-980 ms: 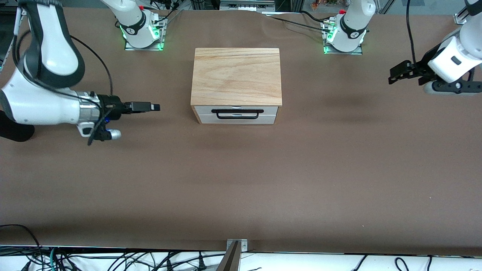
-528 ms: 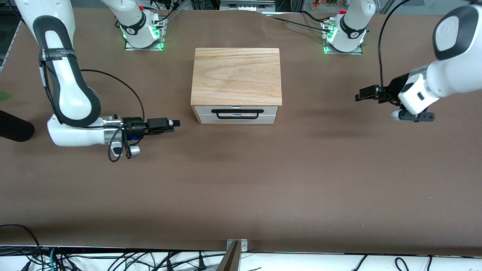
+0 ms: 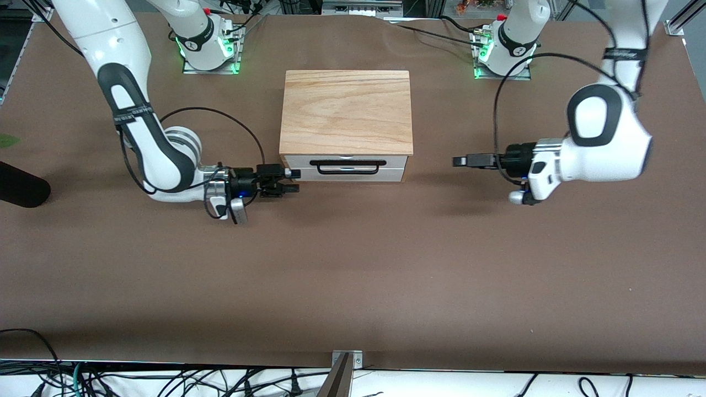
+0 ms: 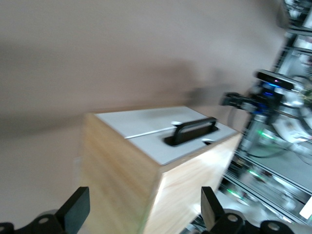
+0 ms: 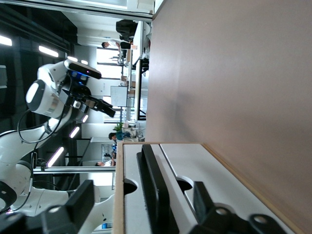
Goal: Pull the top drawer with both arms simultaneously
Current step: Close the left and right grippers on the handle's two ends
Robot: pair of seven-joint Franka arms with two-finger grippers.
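The top drawer (image 3: pixel 309 160) is shut, its white front flush in the wooden cabinet, with a black bar handle (image 3: pixel 347 167). My right gripper (image 3: pixel 292 181) is open and empty, well above the table just beside the cabinet's front corner at the right arm's end. In the right wrist view its fingers (image 5: pixel 83 200) straddle the line of the handle (image 5: pixel 153 187) and the top drawer front (image 5: pixel 129 165). My left gripper (image 3: pixel 458 161) is open and empty, over the table well apart from the cabinet's other end. The left wrist view shows the drawer (image 4: pixel 168 150) and the handle (image 4: pixel 190 131) ahead.
The cabinet's wood-grain top slab (image 3: pixel 346 110) ends about flush with the drawer fronts. The lower white drawer front (image 3: pixel 347 176) sits under the top one. Arm bases with green lights (image 3: pixel 209 52) stand farther from the camera. A dark object (image 3: pixel 22 190) lies at the right arm's end.
Both arms have swung in from the table's ends toward the cabinet. The right gripper has come up to the cabinet's front corner; the left gripper has come much nearer the cabinet.
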